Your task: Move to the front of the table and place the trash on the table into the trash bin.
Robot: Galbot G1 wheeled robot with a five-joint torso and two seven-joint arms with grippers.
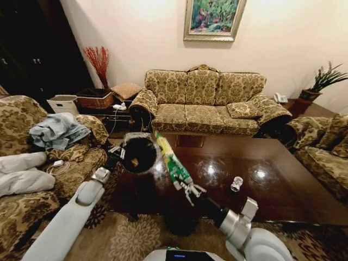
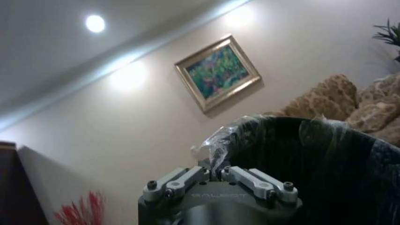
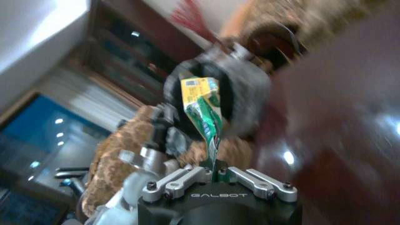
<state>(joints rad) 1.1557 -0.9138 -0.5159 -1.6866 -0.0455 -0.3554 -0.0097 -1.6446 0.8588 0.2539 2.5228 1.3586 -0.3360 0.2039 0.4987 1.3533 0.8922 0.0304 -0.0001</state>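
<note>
Centre frame, the green wrapper [image 1: 173, 162] has a yellow end; beside it the black trash bin [image 1: 137, 153]. The table [image 1: 283, 185] is glossy dark brown, the sofa [image 1: 204, 103] gold-patterned.

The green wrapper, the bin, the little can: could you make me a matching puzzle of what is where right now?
Things:
1. green wrapper
2. trash bin
3. silver-white can
4. left gripper

Places or states:
A. lying on the table
B. pinched at one end by the right gripper, its far end at the bin's mouth
C. shut on the liner bag at the bin's rim
D. held up off the floor, mouth tilted toward the wrapper

Pairs: 1-B, 2-D, 3-A, 4-C
</note>
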